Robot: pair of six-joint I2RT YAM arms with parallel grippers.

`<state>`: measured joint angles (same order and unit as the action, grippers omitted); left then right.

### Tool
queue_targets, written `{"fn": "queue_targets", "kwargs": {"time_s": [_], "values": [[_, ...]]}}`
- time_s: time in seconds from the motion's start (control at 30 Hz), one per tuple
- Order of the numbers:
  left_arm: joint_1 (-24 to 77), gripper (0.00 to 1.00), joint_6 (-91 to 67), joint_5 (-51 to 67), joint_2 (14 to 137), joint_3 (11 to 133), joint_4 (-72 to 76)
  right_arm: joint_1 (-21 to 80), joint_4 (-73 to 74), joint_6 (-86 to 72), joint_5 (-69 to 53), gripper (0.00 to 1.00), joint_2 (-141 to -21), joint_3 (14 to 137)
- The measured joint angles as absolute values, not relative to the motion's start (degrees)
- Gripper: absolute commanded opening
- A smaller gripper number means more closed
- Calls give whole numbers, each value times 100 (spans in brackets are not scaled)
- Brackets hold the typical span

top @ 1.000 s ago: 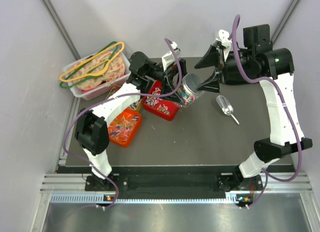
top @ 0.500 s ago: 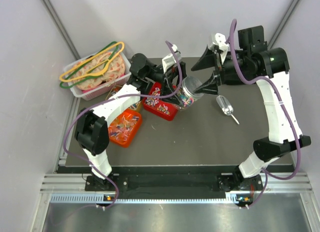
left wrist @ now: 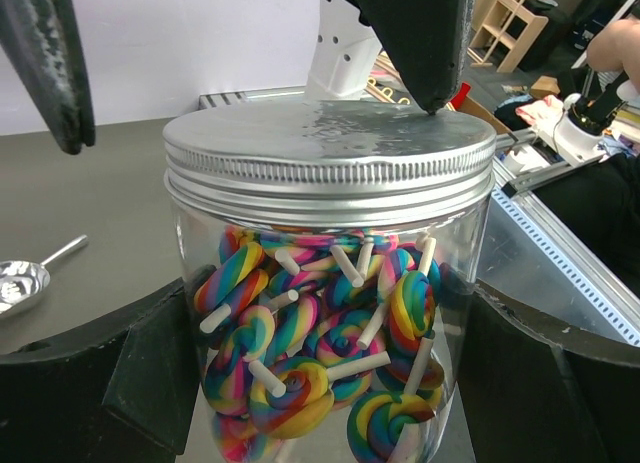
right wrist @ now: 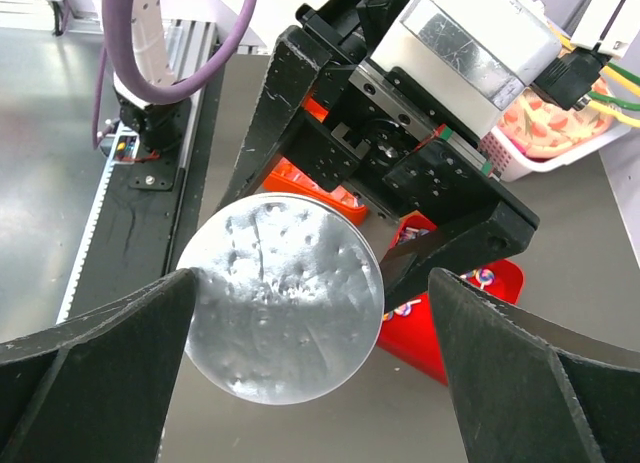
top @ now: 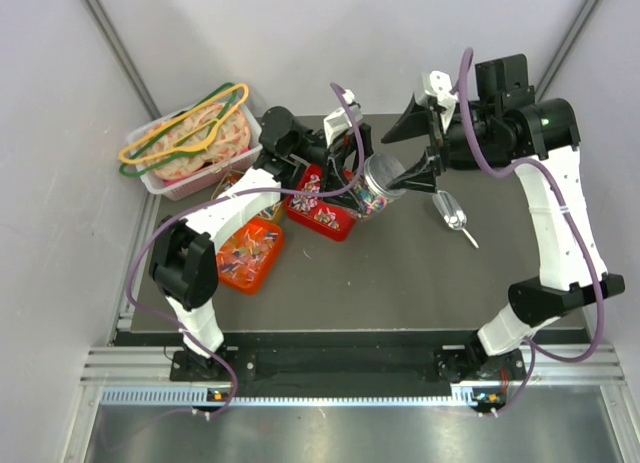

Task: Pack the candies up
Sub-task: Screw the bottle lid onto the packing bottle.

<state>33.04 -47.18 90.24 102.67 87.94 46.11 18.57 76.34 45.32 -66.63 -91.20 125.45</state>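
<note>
A clear jar [left wrist: 330, 313] with a silver screw lid [left wrist: 330, 153] is packed with rainbow swirl candies [left wrist: 290, 383] on white sticks. My left gripper [left wrist: 325, 383] is shut on the jar's body, one finger on each side, and holds it tilted above the table [top: 380, 183]. My right gripper [right wrist: 310, 323] stands open around the lid [right wrist: 280, 298]. Its left finger touches the lid's rim and its right finger is apart from it. More small multicoloured candies lie in a red tray [top: 320, 213] and an orange tray [top: 250, 253].
A metal scoop [top: 452, 218] lies on the dark table right of the jar. A white basket [top: 190, 143] with pink-orange items and coloured hangers stands at the back left. The two trays sit under and beside my left arm.
My right gripper has moved slightly left and closer to the jar's lid. The left gripper and jar have stayed nearly still.
</note>
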Motion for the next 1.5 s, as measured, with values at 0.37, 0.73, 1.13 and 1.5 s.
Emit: {"fn": "queue_targets", "kwargs": {"time_s": [0.37,0.73,1.13,1.5], "values": [[3304,1,-4700,9021,10267,8794,4617,1859,7609,4587,-6600,99,-8993,12449],[3304,1,-4716,8890,10265,8796,4635,1872,7642,4493,-6602,99,-8927,12372],[3304,2,-4770,8842,10267,8825,4628,1876,7629,4401,-6497,99,-8788,11994],[3304,1,-4810,8868,10265,8838,4602,1876,7550,3885,-6298,79,-8739,11955]]}}
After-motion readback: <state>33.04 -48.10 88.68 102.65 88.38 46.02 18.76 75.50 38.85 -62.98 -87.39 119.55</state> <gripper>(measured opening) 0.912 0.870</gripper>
